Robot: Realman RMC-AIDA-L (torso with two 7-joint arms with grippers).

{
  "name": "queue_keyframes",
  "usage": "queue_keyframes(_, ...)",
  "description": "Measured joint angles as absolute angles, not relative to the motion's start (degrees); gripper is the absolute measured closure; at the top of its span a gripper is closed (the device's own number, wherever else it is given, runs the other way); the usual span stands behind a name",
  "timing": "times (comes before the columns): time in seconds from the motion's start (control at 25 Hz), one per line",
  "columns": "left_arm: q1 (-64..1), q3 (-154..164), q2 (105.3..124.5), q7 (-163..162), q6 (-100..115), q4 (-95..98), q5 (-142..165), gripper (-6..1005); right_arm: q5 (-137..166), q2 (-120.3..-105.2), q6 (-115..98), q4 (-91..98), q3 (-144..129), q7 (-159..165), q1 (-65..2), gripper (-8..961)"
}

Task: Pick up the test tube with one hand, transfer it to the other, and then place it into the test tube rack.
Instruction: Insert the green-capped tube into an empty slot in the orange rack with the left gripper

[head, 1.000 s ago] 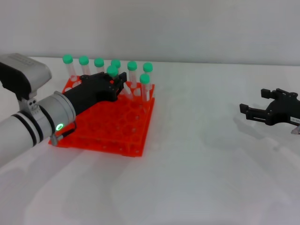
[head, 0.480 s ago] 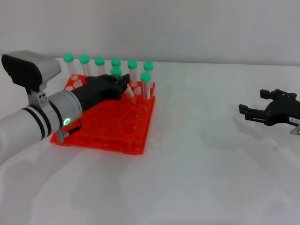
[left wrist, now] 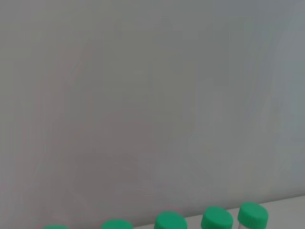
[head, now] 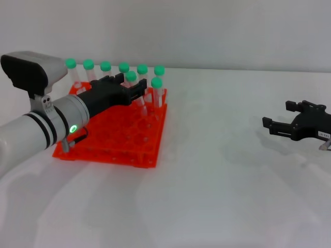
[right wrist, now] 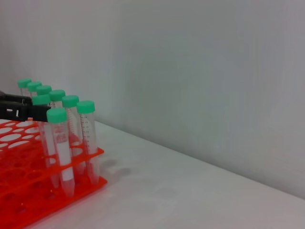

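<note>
**Ana:** Where is the left pincer (head: pixel 135 87) working?

**Ben:** It is hovering over the back half of the test tube rack (head: pixel 119 151), reaching towards the far row. The test tube (head: pixel 131 76) is standing right at its tip, upright in a hole one row nearer than the six capped tubes (head: pixel 105 66) lining the far edge. Another capped tube (head: pixel 156 82) is standing just beside the tip, on the side towards the right arm.

**Ana:** Is it pinching the tube?

**Ben:** No longer. The fingers are opening, so it is already letting go. In the right wrist view the tube is looking seated, its green cap level with the neighbours.

**Ana:** And the right pincer (head: pixel 283 122)?

**Ben:** It is idling well away from the left one, low over the white table (head: pixel 222 196), spread wide and carrying nothing.

**Ana:** So I am guessing the placing is nearly finished. How should it be done well?

**Ben:** I am thinking: be sure the tube is resting fully down in both tiers before releasing. Then be widening the grip only enough to clear the cap, and be lifting straight up, not sideways, since the neighbour beside the tip and the row beyond it are crowding in. Any dragging could be tilting a tube or shifting the rack.
</note>
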State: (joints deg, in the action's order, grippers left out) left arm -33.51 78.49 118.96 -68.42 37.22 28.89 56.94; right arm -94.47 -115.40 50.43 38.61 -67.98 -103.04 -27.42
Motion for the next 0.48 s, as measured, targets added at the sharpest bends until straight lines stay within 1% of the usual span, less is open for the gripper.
queue_keyframes(0.12, -32.8, 78.5, 119.13, -67.1, 37.8, 30.1, 57.6, 373, -94.5, -115.4, 50.5, 38.6, -68.0, -103.0, -27.4, 94)
queue_keyframes(0.2, -31.2, 78.7, 119.29, -66.0, 39.3, 32.1, 58.2, 330, -94.5, -115.41, 50.5, 38.6, -68.0, -103.0, -27.4, 94)
queue_keyframes(0.44, -24.3, 80.0, 119.32, -64.3, 45.7, 38.6, 57.7, 201, -94.5, -115.4, 50.9, 38.6, -67.9, -103.1, -26.9, 94)
queue_keyframes(0.48, -22.8, 80.0, 119.33, -63.6, 47.2, 39.3, 57.4, 193, -94.5, -115.39, 50.9, 38.6, -67.8, -103.1, -26.7, 94)
